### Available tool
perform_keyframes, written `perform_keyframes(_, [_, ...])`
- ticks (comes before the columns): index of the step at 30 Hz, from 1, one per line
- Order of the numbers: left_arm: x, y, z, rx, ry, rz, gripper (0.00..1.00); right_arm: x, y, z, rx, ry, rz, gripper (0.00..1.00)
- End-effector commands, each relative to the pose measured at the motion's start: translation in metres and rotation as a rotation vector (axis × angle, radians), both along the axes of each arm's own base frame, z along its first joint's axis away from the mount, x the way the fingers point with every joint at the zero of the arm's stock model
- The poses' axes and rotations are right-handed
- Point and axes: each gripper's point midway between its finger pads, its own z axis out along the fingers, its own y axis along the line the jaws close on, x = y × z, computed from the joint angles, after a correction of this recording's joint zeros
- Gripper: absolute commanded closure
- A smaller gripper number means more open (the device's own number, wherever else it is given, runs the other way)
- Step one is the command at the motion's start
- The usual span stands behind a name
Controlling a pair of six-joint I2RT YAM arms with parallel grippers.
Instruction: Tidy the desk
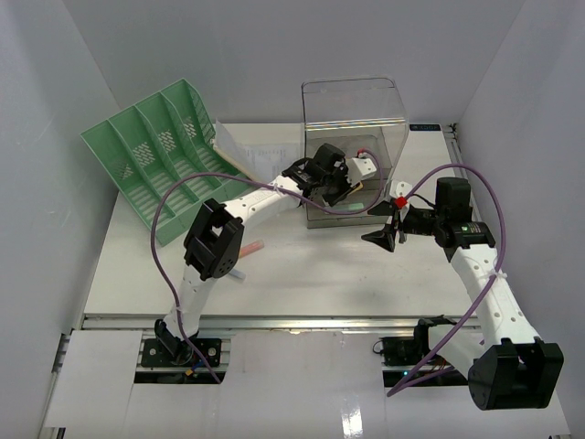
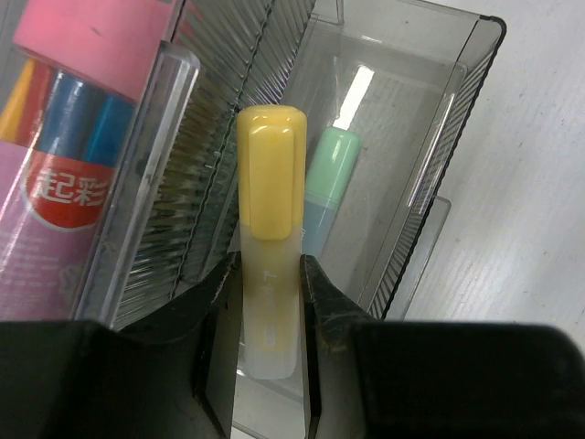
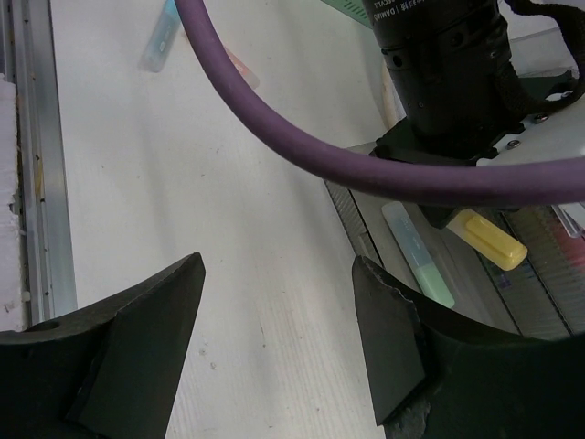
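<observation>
The white desk (image 1: 311, 279) holds a clear plastic organizer (image 1: 355, 114) at the back centre. My left gripper (image 1: 334, 183) reaches into its low front tray and is shut on a yellow highlighter (image 2: 268, 192), seen between the fingers (image 2: 322, 302) in the left wrist view. A highlighter with a green cap (image 2: 329, 174) lies in the tray (image 2: 430, 137) beside it. My right gripper (image 1: 384, 236) is open and empty, well above the desk just in front of the organizer's right side. Its view shows the yellow highlighter (image 3: 491, 240) and the green one (image 3: 420, 258).
A green file tray (image 1: 151, 160) leans at the back left with papers (image 1: 251, 151) beside it. A pink item (image 1: 251, 248) lies on the desk near the left arm. A pale blue highlighter (image 3: 160, 37) lies by the front rail. A pink-capped pack of coloured pens (image 2: 78, 137) stands in the organizer.
</observation>
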Motion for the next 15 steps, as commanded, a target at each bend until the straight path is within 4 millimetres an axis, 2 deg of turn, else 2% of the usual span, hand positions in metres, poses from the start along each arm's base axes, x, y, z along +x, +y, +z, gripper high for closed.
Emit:
perform_keyframes(1, [0.001, -0.004, 0.026, -0.052, -0.02, -0.006, 0.76, -0.002, 0.002, 0.005, 0.027, -0.012, 0.019, 0.28])
perform_keyframes(5, [-0.011, -0.002, 0.028, -0.088, 0.027, -0.002, 0.47, -0.002, 0.003, 0.003, 0.027, -0.005, 0.021, 0.28])
perform_keyframes(7, [-0.019, -0.001, 0.033, -0.114, 0.049, 0.0, 0.37, -0.002, 0.003, 0.001, 0.029, 0.002, 0.024, 0.28])
perform_keyframes(12, [-0.04, 0.007, 0.06, -0.203, 0.089, 0.015, 0.32, -0.006, 0.005, -0.002, 0.04, 0.006, 0.047, 0.28])
perform_keyframes(15, [-0.053, 0.019, 0.08, -0.248, 0.098, 0.048, 0.32, -0.016, 0.008, -0.001, 0.056, -0.01, 0.098, 0.27])
